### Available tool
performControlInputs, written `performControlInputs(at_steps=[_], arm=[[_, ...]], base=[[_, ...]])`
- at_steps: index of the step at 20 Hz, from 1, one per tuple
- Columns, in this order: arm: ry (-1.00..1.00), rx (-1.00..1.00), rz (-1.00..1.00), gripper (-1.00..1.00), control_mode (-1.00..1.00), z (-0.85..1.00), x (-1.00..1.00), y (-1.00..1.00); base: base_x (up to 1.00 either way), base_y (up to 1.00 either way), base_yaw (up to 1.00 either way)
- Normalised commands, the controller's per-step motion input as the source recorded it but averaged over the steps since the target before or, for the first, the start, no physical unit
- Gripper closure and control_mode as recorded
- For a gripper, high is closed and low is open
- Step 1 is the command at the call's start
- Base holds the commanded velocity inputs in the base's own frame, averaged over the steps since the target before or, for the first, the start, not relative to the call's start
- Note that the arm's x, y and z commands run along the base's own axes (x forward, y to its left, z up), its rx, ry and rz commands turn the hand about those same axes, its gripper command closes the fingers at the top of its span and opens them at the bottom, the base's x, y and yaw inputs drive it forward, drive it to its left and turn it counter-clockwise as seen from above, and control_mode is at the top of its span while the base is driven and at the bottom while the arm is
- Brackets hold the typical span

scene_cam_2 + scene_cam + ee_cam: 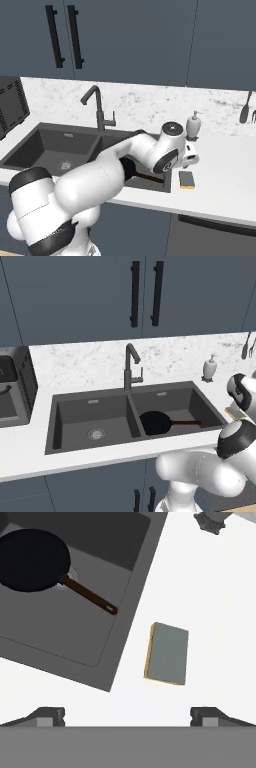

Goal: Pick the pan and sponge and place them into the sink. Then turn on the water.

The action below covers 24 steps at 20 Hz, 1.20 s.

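Observation:
The black pan (155,422) lies in the right basin of the dark grey sink (90,411), its thin handle (90,597) pointing toward the basin's right wall. On the white counter just right of the sink rests the sponge (167,653), scrub side up; it also appears as the sponge (187,179) below my hand. My gripper (128,717) hovers over the counter beside the sponge, open, with nothing between its fingertips (47,716). The arm hides part of the pan (129,169) in the right base view. No water runs from the gooseneck faucet (131,366).
A white soap dispenser (210,368) stands behind the sink's right corner. A black appliance (15,386) sits on the counter at the left. Utensils (245,112) hang on the back wall at the right. Dark cabinets with bar handles (135,293) hang overhead.

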Motion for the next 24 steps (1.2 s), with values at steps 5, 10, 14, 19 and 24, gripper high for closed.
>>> performControlInputs(at_steps=[5, 10, 14, 19, 24], arm=[[0.02, 0.00, 0.00, -1.00, -1.00, -0.17, 0.37, -0.04], [0.02, 0.00, -0.01, -1.00, -1.00, -0.19, 0.27, -0.11], [0.06, 0.00, -0.01, -1.00, -1.00, -0.22, 0.13, -0.27], [0.09, 0.01, 0.00, -1.00, -1.00, -0.18, 0.11, -0.20], [0.14, 0.01, 0.00, -1.00, -1.00, -0.23, 0.11, -0.10]], base=[[0.00, 0.00, 0.00], [0.00, 0.00, 0.00], [0.00, 0.00, 0.00], [0.00, 0.00, 0.00], [0.00, 0.00, 0.00]])
